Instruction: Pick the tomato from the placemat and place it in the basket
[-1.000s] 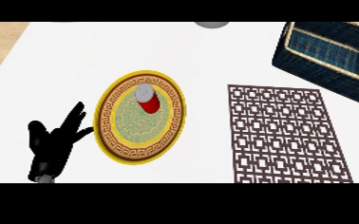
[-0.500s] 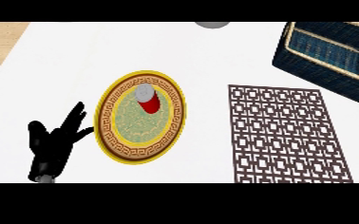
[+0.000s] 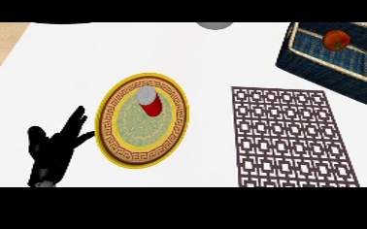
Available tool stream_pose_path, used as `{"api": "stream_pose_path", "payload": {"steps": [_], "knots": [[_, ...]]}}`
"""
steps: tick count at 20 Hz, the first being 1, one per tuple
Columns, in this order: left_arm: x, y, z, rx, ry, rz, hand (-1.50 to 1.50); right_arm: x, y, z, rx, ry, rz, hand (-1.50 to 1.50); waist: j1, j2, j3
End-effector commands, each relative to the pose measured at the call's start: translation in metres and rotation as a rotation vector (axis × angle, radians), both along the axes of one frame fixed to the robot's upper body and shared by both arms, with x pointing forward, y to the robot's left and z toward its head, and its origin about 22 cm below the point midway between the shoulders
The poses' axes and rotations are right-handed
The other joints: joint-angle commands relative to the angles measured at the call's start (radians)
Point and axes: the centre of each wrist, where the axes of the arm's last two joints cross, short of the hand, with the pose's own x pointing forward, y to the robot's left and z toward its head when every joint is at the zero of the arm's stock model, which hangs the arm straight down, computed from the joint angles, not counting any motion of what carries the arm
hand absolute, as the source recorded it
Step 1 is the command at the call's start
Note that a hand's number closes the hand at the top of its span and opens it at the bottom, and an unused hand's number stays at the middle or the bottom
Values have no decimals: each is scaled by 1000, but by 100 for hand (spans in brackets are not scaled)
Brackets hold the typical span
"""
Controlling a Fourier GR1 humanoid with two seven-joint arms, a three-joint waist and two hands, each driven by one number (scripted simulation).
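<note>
While I watch the head view, I see the tomato (image 3: 335, 39) lying inside the basket (image 3: 315, 63) at the upper right of the frame, close to the frame's right edge. The basket is dark blue with a pale rim and is cut off by the right edge. The tomato is red-orange with a small green spot on top.

Below the basket, at the right of the frame, the placemat (image 3: 292, 137) lies flat on the white table (image 3: 215, 58). It is brown with a lattice pattern, and I see nothing on it. It sits apart from the basket, with a strip of table between them.

Left of centre, a plate (image 3: 118, 143) with a gold and brown patterned rim and a greenish middle rests on the table. A red can (image 3: 148, 103) with a grey top stands on the upper part of the plate.

At the lower left of the frame, the left hand (image 3: 50, 153) shows, black, fingers spread and straight, holding nothing. One finger reaches just beside the plate's left rim; I cannot tell whether it touches.

My right hand does not show in this view.

At the top edge, near the middle, part of a grey round thing (image 3: 215, 25) peeks in; I cannot tell what it is.
</note>
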Motion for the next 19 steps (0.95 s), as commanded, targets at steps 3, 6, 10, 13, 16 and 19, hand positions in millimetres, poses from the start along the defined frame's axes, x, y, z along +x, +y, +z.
{"api": "stream_pose_path", "payload": {"steps": [3, 6, 10, 13, 16, 19], "knots": [[-12, 0, -28, 5, 168, 17, 0, -12, -22, 13, -27, -15, 25, -150, -11, 7, -13], [-5, -7, -33, 8, 156, 14, 0, -9, -7, 14, -29, -73, 3, -150, -17, 6, -14], [-18, 11, -25, 1, 162, 23, 0, -30, -39, 16, 11, -173, -52, -150, -20, 3, -13], [-28, 7, -26, -1, 184, 25, 0, -40, -46, 29, 73, -225, -106, -150, -23, -1, -13], [-25, 8, -16, 7, 185, 32, 0, -60, -67, 21, 54, -215, -158, -150, -31, -3, -13], [-23, 3, -30, -18, 195, 58, 0, -83, -85, 42, 69, -226, -177, -150, -43, -3, -14]]}}
